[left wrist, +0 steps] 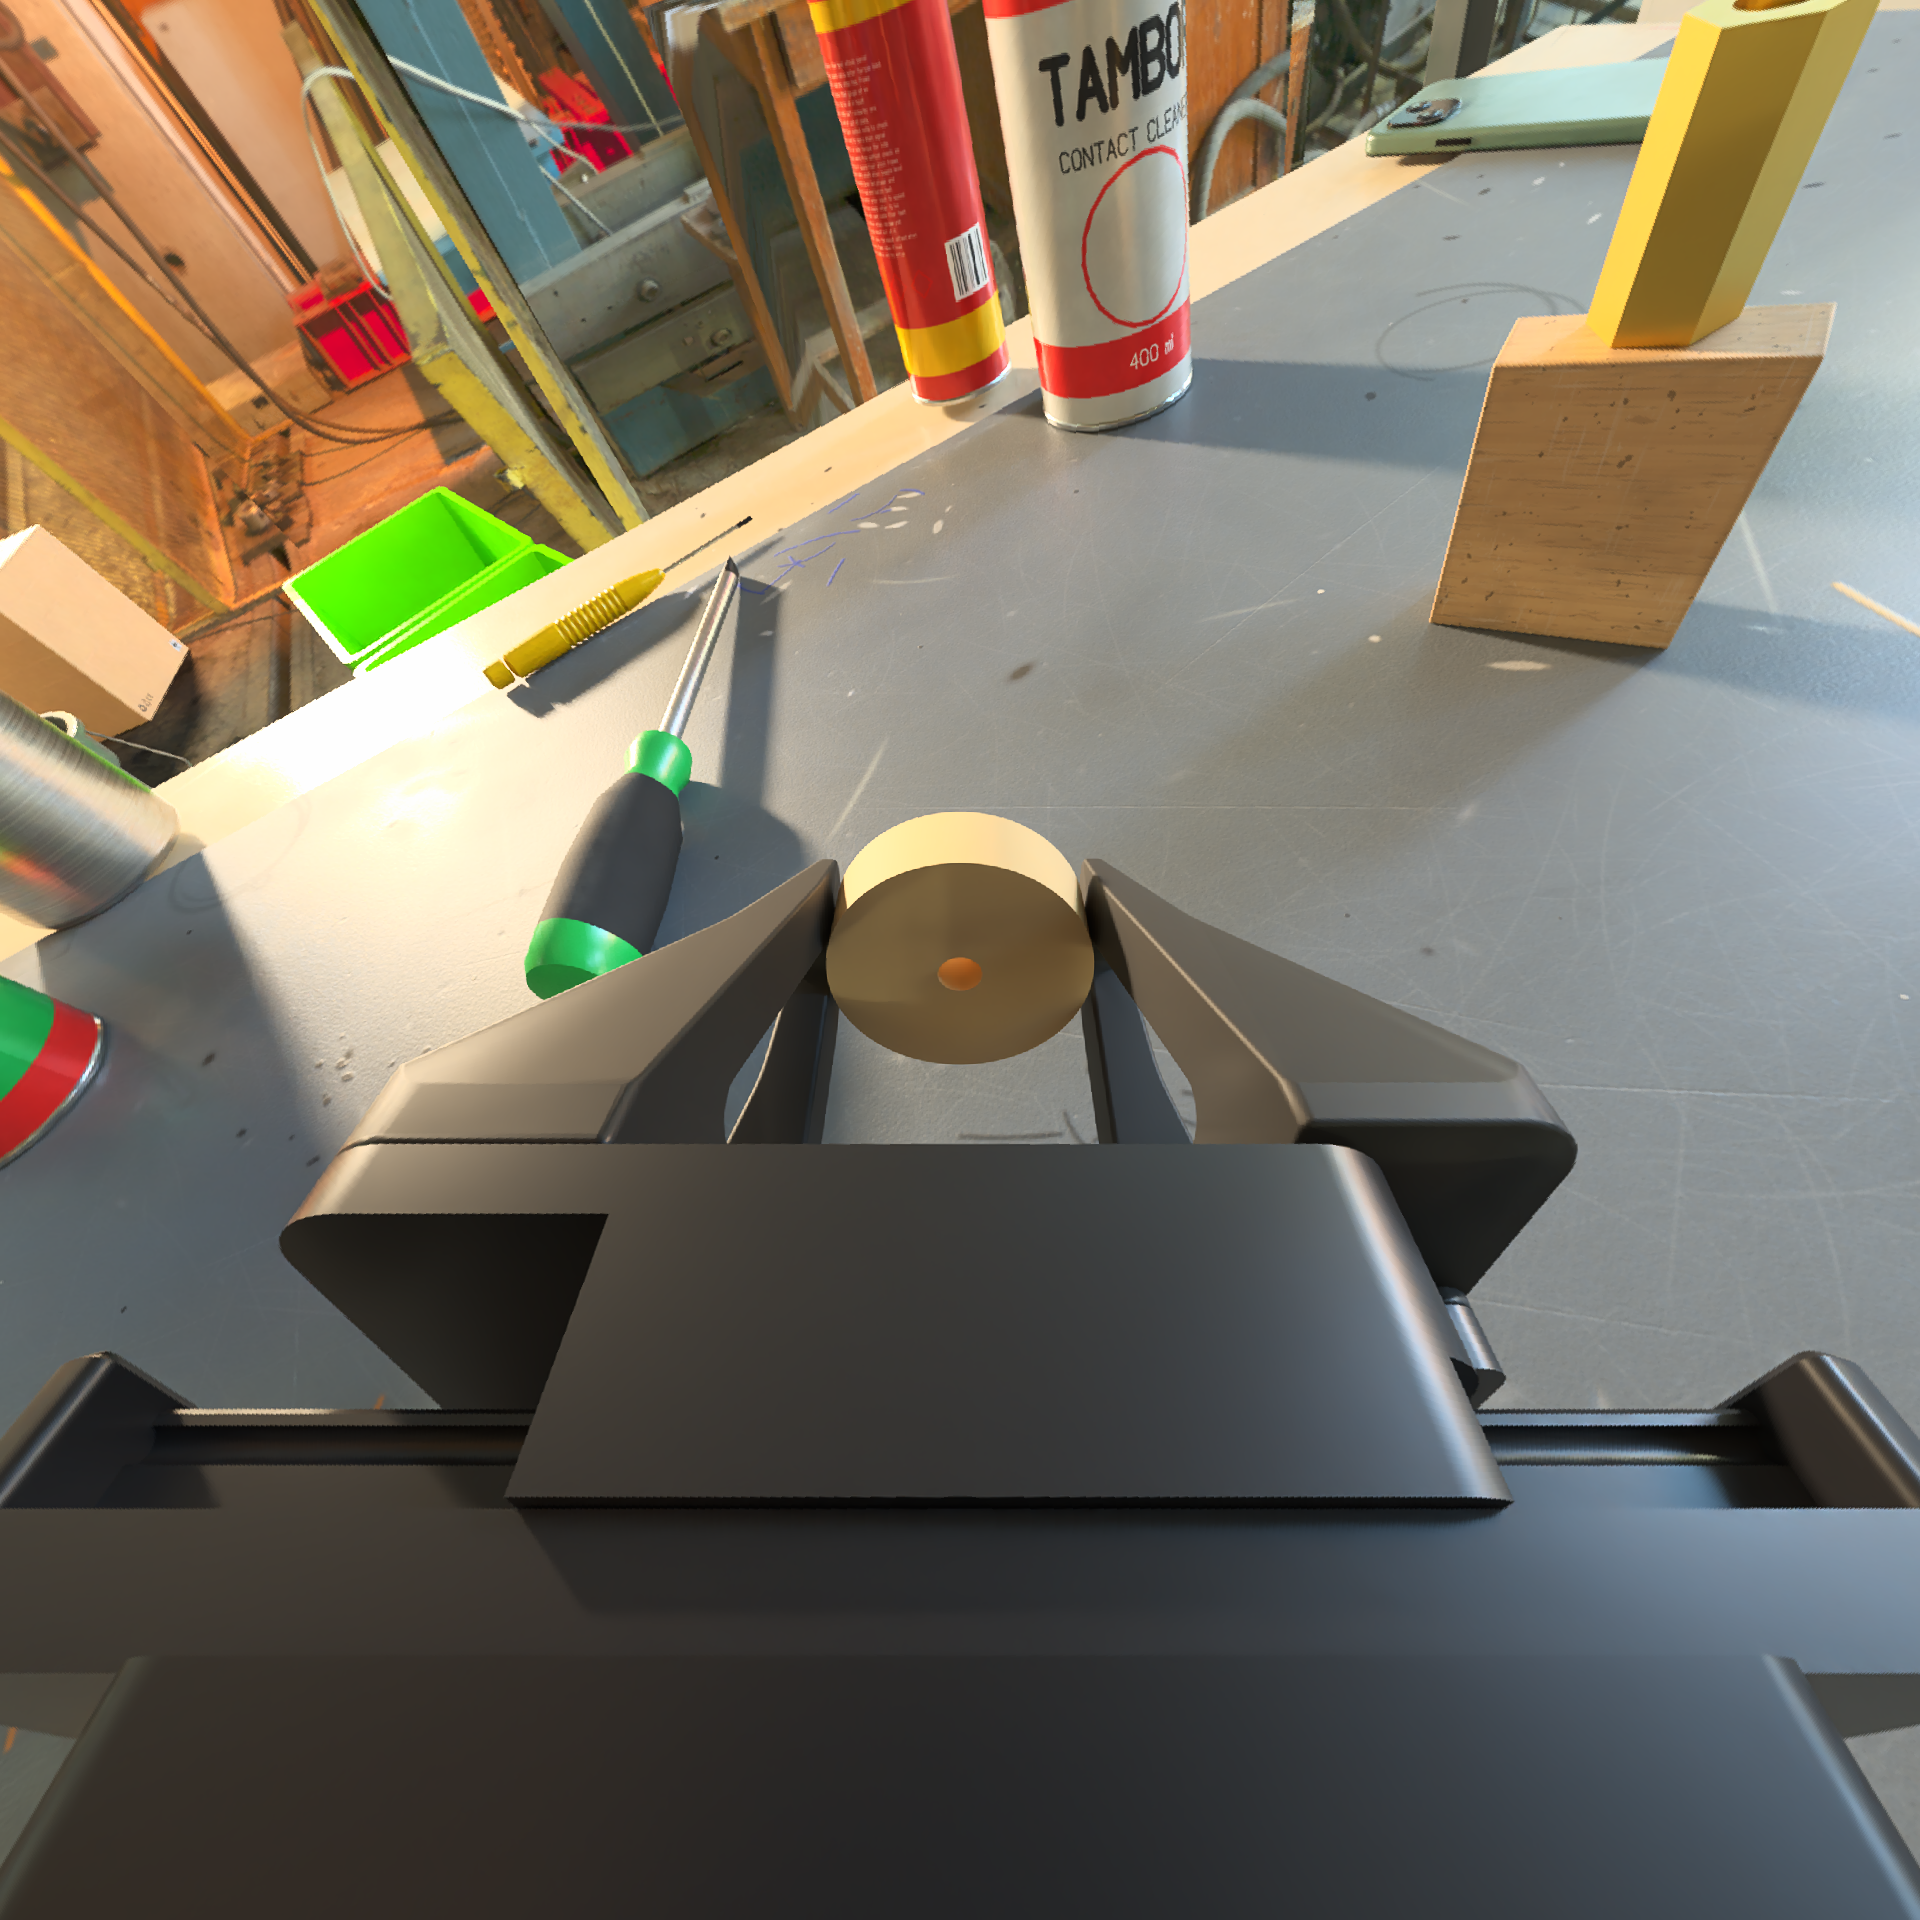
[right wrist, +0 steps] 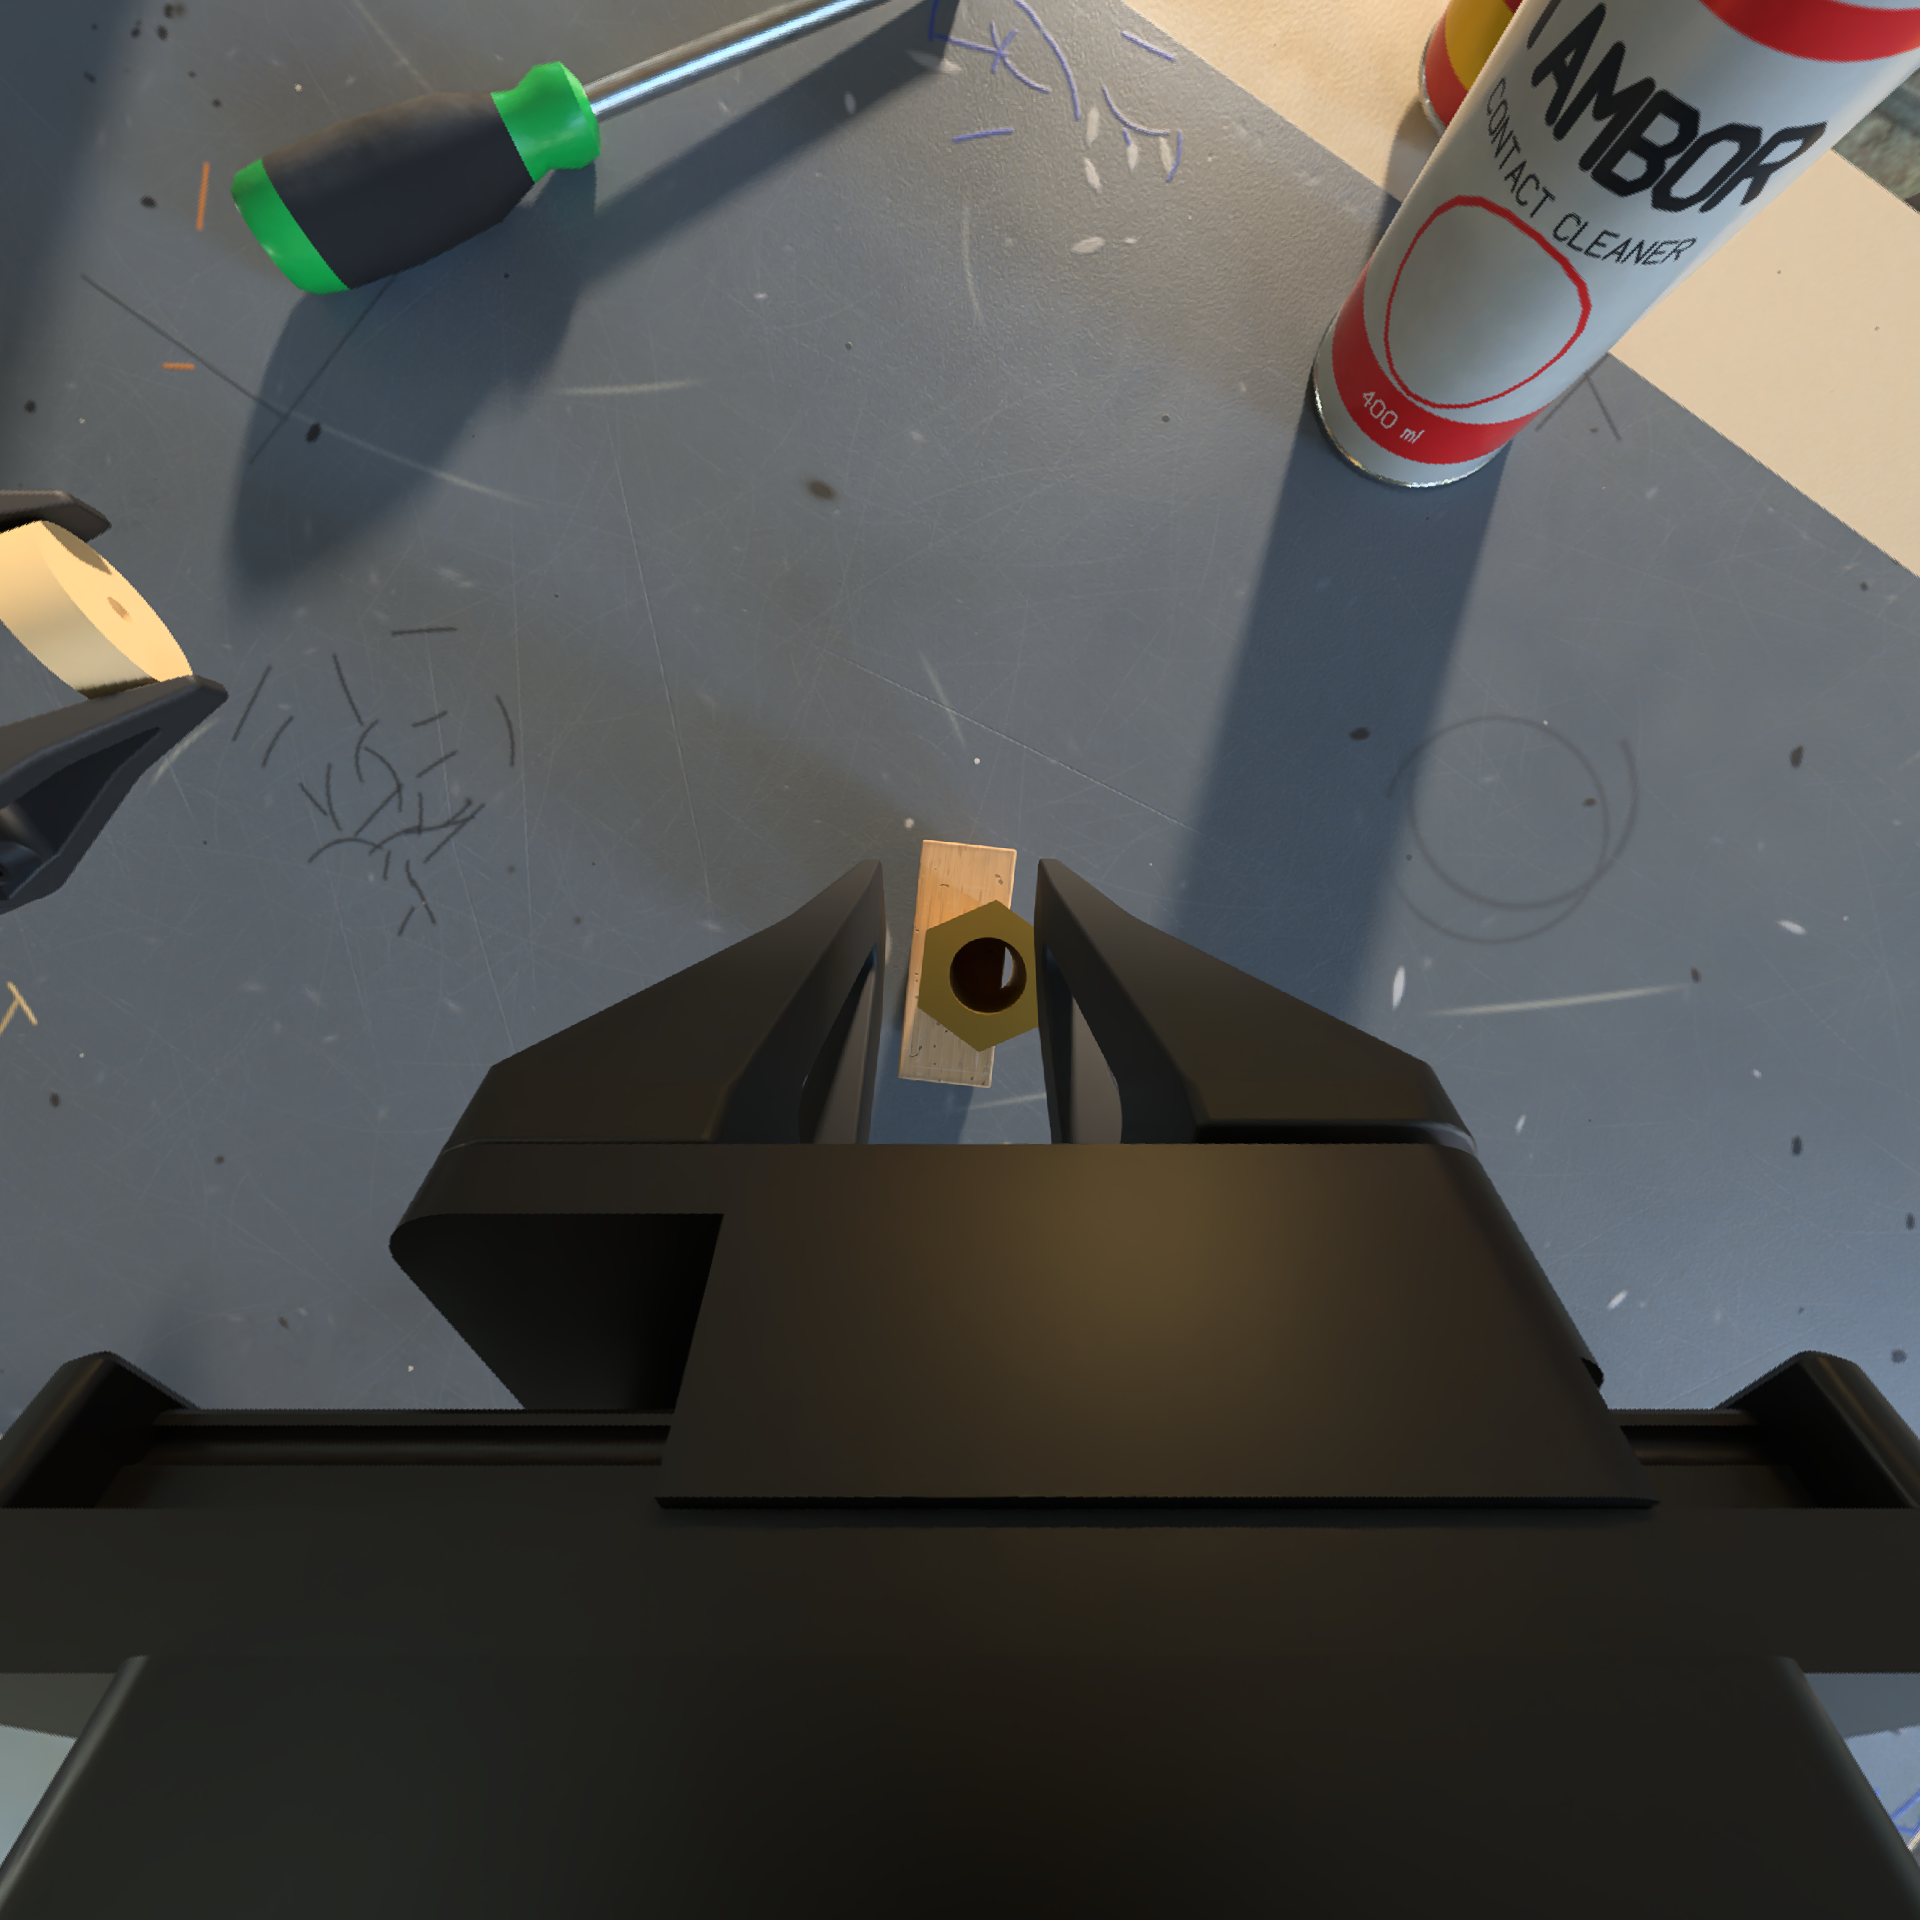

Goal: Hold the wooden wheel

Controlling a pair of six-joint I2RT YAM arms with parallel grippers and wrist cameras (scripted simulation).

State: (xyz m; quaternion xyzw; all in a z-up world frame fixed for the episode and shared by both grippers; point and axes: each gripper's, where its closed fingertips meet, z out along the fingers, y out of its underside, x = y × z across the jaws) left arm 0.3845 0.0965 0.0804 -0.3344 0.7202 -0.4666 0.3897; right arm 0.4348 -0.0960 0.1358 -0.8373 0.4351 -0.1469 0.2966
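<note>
The wooden wheel (left wrist: 956,935) is a pale round disc with a small orange hub hole. My left gripper (left wrist: 961,883) is shut on it, one finger on each side of its rim, above the grey table (left wrist: 1351,883). The wheel (right wrist: 73,613) and a left finger (right wrist: 104,748) also show at the left edge of the right wrist view. My right gripper (right wrist: 958,873) looks straight down, its jaws slightly apart and empty, above a yellow hexagonal post (right wrist: 982,971) standing on a wooden block (right wrist: 940,1060). The post (left wrist: 1714,187) and block (left wrist: 1621,478) stand at the far right in the left wrist view.
A green-and-black screwdriver (left wrist: 613,883) lies just left of the left gripper, with a small yellow tool (left wrist: 577,629) beyond it. A white spray can (left wrist: 1117,260) and a red one (left wrist: 914,208) stand at the table's far edge. A green phone (left wrist: 1527,109) lies far right.
</note>
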